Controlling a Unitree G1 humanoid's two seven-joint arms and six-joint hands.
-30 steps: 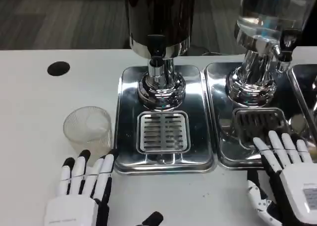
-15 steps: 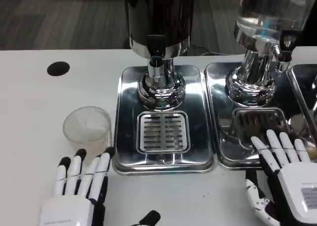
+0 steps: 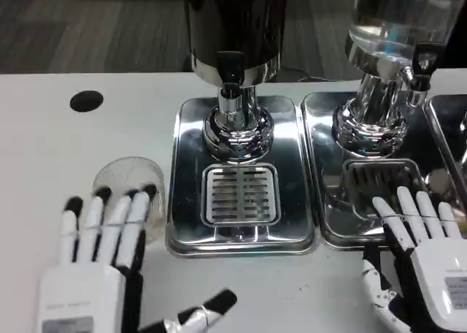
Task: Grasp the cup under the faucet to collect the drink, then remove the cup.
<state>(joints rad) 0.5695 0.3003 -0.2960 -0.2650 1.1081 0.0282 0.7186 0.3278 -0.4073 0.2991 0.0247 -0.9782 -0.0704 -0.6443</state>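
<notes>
We see the cup [image 3: 130,185] just beyond left hand [image 3: 91,267] fingertips, drip tray [image 3: 241,234] to its right; right hand [image 3: 427,256] overlaps second tray [image 3: 332,227].

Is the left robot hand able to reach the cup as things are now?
Probably yes. The left robot hand is open, its fingers already overlapping the cup from the near side, with nothing between them.

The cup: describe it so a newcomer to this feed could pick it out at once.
Find the dark dispenser on the left steel drip tray. Left of that tray, on the white table, stands the cup, with the left hand in front of it. It is the one clear, ribbed plastic thing among polished metal.
</notes>
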